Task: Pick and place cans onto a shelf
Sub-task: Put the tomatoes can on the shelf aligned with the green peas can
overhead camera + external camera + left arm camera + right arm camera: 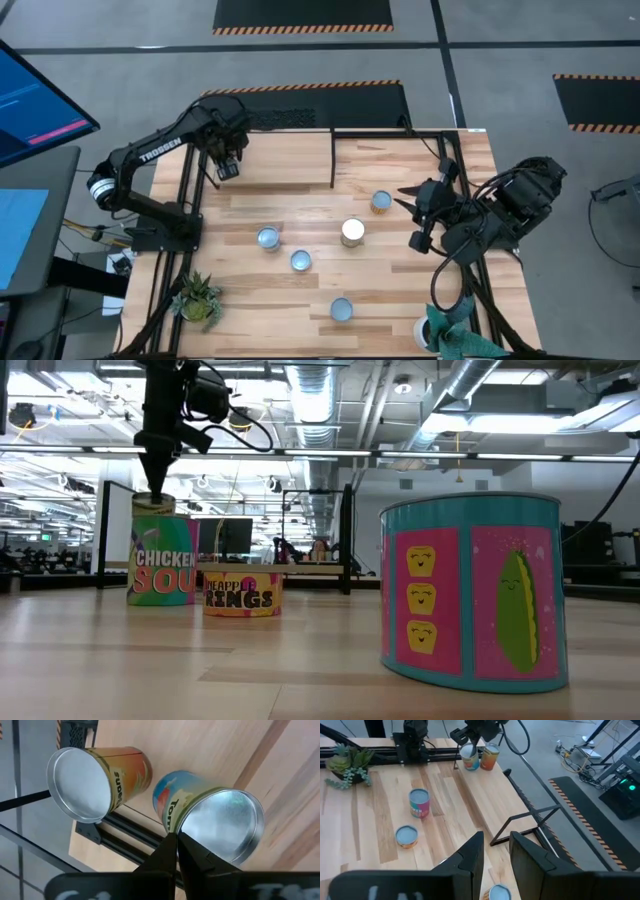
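Cans [352, 231] | five loose on table [300, 310], two on shelf [285, 170] | rigid, slick tin, probably light; grip mid-wall | left gripper [176, 842] clenched above shelf can [215, 820] | right gripper [496, 851] released.

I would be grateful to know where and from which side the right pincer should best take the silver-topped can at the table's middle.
Take the can by its round wall just below the rim, coming straight down from above. It stands upright with nothing touching it, so the open right pincer can likely straddle it.
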Tool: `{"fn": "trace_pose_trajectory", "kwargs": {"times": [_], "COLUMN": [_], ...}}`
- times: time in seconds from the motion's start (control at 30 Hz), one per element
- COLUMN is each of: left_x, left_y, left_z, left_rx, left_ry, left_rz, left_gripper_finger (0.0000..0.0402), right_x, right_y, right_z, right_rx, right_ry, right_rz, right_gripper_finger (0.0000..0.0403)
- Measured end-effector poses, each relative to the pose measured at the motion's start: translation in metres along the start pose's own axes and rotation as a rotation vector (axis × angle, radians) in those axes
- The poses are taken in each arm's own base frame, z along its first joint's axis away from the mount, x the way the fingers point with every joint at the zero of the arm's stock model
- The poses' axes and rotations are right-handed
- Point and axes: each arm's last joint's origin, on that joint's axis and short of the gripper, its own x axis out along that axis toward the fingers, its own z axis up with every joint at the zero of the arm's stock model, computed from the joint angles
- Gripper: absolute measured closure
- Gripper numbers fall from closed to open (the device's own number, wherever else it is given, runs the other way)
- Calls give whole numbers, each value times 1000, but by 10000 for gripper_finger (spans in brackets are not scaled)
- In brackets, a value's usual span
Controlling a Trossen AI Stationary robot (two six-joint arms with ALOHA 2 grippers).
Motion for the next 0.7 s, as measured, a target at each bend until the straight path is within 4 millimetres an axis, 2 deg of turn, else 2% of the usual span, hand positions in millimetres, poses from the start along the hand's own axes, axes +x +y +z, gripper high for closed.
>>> {"fn": "trace_pose_trajectory", "kwargs": {"times": [0.7], "left_x": [1], "left_y": [3], "left_z": [0], "left_rx": [5], "left_ry": [-7], "left_rz": [-5], "left_gripper_finger": [402], "right_x": [0], "right_y": [0], "right_z": [0], "right_rx": [0], "right_ry": [1], "right_rz": [3], "right_gripper_finger": [287]}}
